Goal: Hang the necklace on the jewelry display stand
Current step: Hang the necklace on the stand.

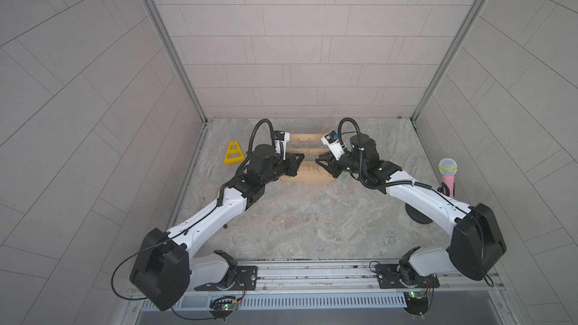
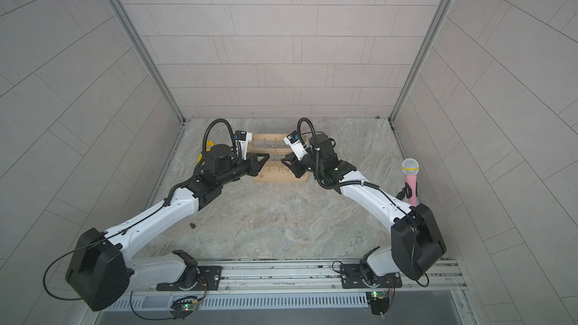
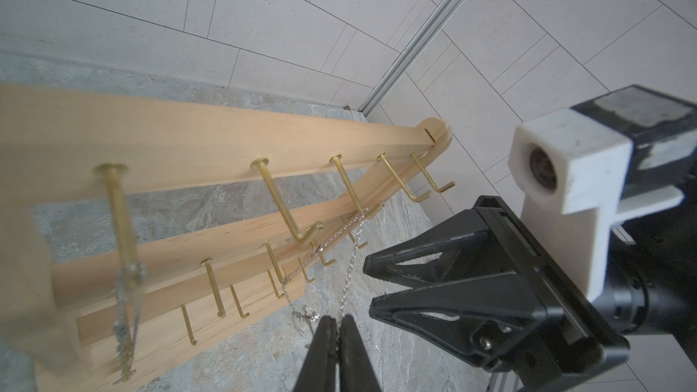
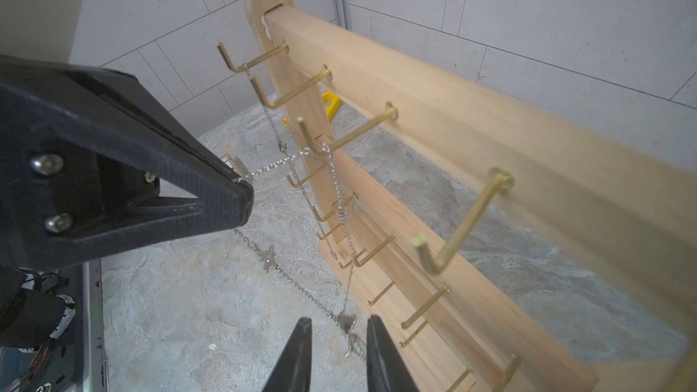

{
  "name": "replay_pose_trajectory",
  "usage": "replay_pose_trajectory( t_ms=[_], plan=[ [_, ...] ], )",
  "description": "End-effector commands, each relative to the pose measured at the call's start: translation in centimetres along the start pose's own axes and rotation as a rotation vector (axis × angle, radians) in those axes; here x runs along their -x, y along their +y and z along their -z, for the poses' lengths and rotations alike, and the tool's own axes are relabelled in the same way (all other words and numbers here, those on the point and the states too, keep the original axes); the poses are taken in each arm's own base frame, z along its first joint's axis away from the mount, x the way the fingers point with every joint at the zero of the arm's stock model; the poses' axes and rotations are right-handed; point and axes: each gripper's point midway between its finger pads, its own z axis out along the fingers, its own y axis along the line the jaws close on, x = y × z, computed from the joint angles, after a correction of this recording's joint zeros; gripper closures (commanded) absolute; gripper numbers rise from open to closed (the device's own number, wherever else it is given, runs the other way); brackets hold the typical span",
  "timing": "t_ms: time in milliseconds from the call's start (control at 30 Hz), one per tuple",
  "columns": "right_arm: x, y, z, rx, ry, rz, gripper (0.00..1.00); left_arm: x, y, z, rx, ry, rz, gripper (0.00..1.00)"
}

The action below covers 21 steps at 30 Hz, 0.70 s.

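The jewelry display stand (image 1: 308, 178) (image 2: 281, 179), pale wood with brass hooks, stands at the back between both arms. In the right wrist view the necklace (image 4: 341, 213), a thin silver chain with star charms, drapes over a hook on the stand's (image 4: 490, 107) top bar. One strand runs to the left gripper's (image 4: 245, 190) tip. Another hangs down and loops back toward the left gripper. My left gripper (image 3: 337, 319) (image 1: 302, 159) is shut on the necklace (image 3: 349, 269). My right gripper (image 4: 339, 320) (image 1: 316, 161) is open and empty. It (image 3: 369, 282) faces the left gripper closely.
A small yellow triangular frame (image 1: 233, 153) lies left of the stand. A pink microphone (image 1: 448, 176) (image 2: 410, 176) stands upright at the right wall. Tiled walls close in the back and both sides. A metal rail (image 1: 312, 272) runs along the front.
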Motion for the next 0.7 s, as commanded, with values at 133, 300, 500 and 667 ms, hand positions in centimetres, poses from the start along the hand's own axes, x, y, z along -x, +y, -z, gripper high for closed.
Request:
replay_pose_trajectory(
  t_ms=[133,300,500,667],
  plan=[
    [2.9,-0.2,-1.0,0.001,-0.156,-0.064,0.65,1.3,-1.0,-0.2,-0.014,-0.027,-0.04,0.91],
    [3.0,0.6,-2.2,0.02,-0.157,-0.061,0.64,1.3,-1.0,0.0,-0.007,-0.027,-0.046,0.91],
    [3.0,0.5,-3.2,-0.001,-0.161,-0.066,0.63,1.3,-1.0,0.1,-0.006,-0.027,-0.047,0.91],
    [3.0,-0.3,-3.8,-0.031,-0.172,-0.092,0.64,1.3,-1.0,0.0,-0.01,-0.027,-0.049,0.91]
  ],
)
